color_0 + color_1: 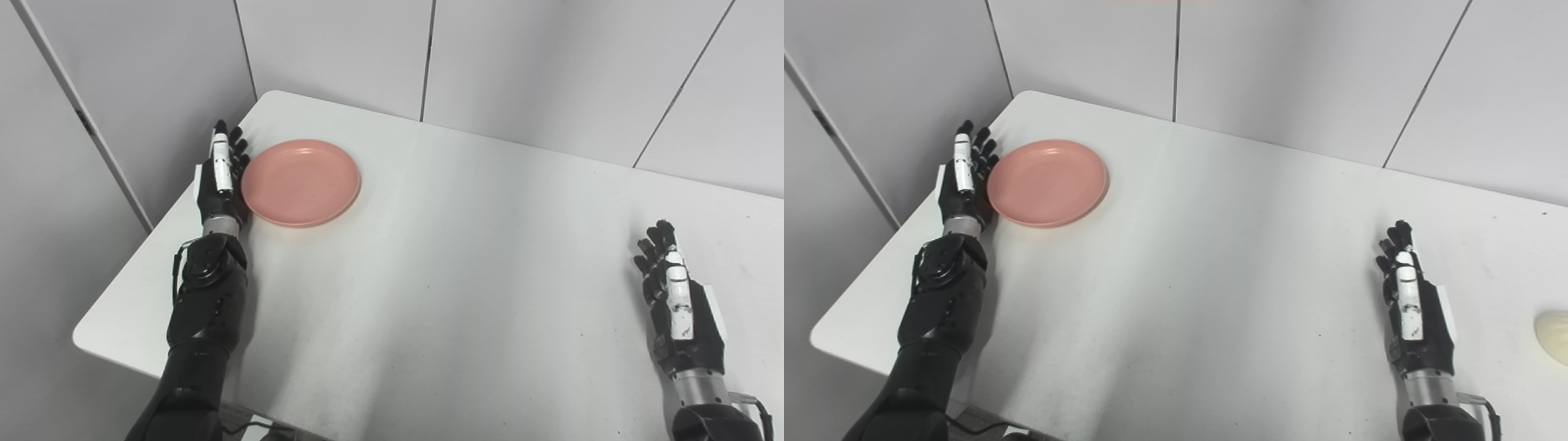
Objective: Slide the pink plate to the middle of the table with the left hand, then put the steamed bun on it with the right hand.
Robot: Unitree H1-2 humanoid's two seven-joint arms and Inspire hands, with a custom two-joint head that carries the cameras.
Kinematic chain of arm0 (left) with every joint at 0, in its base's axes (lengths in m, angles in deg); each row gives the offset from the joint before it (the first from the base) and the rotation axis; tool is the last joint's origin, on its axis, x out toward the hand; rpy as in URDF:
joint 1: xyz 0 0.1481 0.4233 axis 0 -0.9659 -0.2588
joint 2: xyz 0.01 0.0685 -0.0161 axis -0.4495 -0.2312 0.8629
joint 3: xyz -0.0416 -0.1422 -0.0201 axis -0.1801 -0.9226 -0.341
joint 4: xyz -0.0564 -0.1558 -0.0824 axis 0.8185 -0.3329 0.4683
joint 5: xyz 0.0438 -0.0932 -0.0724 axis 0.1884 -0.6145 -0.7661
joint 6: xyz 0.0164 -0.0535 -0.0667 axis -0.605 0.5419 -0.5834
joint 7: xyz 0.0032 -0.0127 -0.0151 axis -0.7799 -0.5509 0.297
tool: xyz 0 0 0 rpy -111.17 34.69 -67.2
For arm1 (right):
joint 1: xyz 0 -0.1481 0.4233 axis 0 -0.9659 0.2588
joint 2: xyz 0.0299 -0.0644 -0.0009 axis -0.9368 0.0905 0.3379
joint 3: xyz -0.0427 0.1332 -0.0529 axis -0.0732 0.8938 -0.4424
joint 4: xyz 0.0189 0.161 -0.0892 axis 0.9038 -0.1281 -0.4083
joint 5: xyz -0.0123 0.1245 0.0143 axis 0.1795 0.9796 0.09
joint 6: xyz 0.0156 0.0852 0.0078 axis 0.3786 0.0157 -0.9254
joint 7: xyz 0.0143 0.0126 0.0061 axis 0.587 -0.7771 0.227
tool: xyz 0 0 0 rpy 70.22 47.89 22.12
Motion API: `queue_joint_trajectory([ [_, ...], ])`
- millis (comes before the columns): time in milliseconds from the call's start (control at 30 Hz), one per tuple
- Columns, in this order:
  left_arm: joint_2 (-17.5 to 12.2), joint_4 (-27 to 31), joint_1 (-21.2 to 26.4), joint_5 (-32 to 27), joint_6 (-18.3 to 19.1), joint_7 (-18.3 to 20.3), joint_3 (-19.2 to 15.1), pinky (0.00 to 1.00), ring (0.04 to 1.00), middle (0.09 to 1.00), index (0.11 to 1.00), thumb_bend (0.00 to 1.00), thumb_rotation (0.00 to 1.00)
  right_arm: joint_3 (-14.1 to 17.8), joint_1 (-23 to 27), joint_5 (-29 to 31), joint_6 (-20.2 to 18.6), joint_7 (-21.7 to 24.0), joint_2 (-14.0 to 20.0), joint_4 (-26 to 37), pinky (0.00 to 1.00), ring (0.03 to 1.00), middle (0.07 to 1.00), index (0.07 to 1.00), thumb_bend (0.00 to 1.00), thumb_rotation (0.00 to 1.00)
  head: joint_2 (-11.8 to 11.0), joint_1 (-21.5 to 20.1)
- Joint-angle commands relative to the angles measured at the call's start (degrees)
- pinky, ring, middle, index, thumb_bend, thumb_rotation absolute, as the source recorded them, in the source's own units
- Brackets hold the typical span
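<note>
A round pink plate (301, 181) lies flat near the table's far left corner. My left hand (222, 174) stands on edge right against the plate's left rim, fingers straight and apart, holding nothing. My right hand (678, 304) rests open near the front right of the table, fingers extended. A pale steamed bun (1553, 337) shows only in the right eye view, cut by the right picture edge, to the right of my right hand (1413, 310) and apart from it.
The white table (441, 263) has a rounded left front corner and its left edge runs close beside my left forearm. Grey wall panels (343, 49) stand just behind the table's far edge.
</note>
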Motion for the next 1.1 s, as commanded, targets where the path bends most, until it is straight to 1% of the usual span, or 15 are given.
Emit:
queue_joint_trajectory([
  [0,0.5,-2.0,0.3,-0.4,2.7,1.0,0.8,0.99,0.959,0.944,0.958,0.38,1.0,0.0,-3.1,0.2,0.1,0.2,-0.3,-1.7,1.0,1.0,1.0,1.0,0.13,1.0,0.0,-0.2],
  [67,0.8,-2.9,0.6,-0.2,3.0,1.4,1.3,0.96,0.945,0.936,0.943,0.38,1.0,0.0,-3.1,0.2,0.1,0.1,-0.4,-1.6,1.0,1.0,1.0,1.0,0.11,1.0,0.0,-0.4],
  [133,1.1,-3.5,0.9,-0.2,3.4,1.8,1.7,0.95,0.943,0.932,0.94,0.38,1.0,0.0,-3.1,0.0,-0.1,-0.1,-0.5,-1.6,1.0,1.0,1.0,1.0,0.11,1.0,0.0,-0.7],
  [233,1.4,-4.1,1.1,-0.7,3.7,3.0,2.1,0.99,0.954,0.937,0.95,0.38,1.0,-0.1,-3.2,-0.3,-0.2,-0.3,-0.6,-1.4,1.0,1.0,1.0,1.0,0.11,1.0,-0.1,-1.0],
  [300,1.4,-4.5,1.1,0.2,4.1,3.4,3.2,0.97,0.949,0.937,0.948,0.39,1.0,-0.1,-3.2,-0.2,-0.4,-0.4,-0.8,-1.1,1.0,1.0,1.0,1.0,0.11,1.0,-0.1,-1.4],
  [433,1.8,-4.9,1.2,1.2,4.1,4.5,5.5,0.96,0.943,0.936,0.945,0.39,1.0,-0.4,-3.2,-1.1,0.3,-0.9,-1.0,-1.4,1.0,1.0,1.0,1.0,0.12,1.0,0.0,-2.5],
  [533,2.3,-4.5,1.1,1.4,4.8,4.7,6.4,0.95,0.933,0.922,0.932,0.38,0.98,-0.5,-3.3,-1.9,0.4,-1.4,-1.3,-1.5,1.0,1.0,1.0,1.0,0.14,1.0,0.0,-3.2],
  [633,2.7,-4.2,1.1,2.4,5.0,5.6,8.1,0.95,0.937,0.928,0.939,0.38,1.0,-0.7,-3.4,-2.4,0.7,-1.4,-1.4,-1.8,1.0,1.0,1.0,1.0,0.16,1.0,0.1,-4.4],
  [867,3.4,-3.2,0.8,4.4,5.6,6.7,11.3,0.96,0.931,0.928,0.935,0.41,1.0,-0.9,-3.5,-2.8,0.9,-1.9,-2.3,-2.0,1.0,1.0,1.0,1.0,0.15,1.0,0.2,-6.5],
  [933,3.6,-3.1,0.7,4.3,5.4,7.2,11.6,0.96,0.932,0.931,0.936,0.4,1.0,-1.0,-3.5,-3.0,0.7,-1.9,-2.4,-2.0,1.0,1.0,1.0,1.0,0.18,1.0,0.1,-7.3],
  [1067,4.2,-2.2,0.4,4.7,5.7,8.4,13.5,0.95,0.932,0.93,0.935,0.41,1.0,-1.0,-3.4,-2.9,0.8,-1.8,-2.9,-2.6,1.0,1.0,1.0,1.0,0.2,1.0,0.0,-8.7],
])
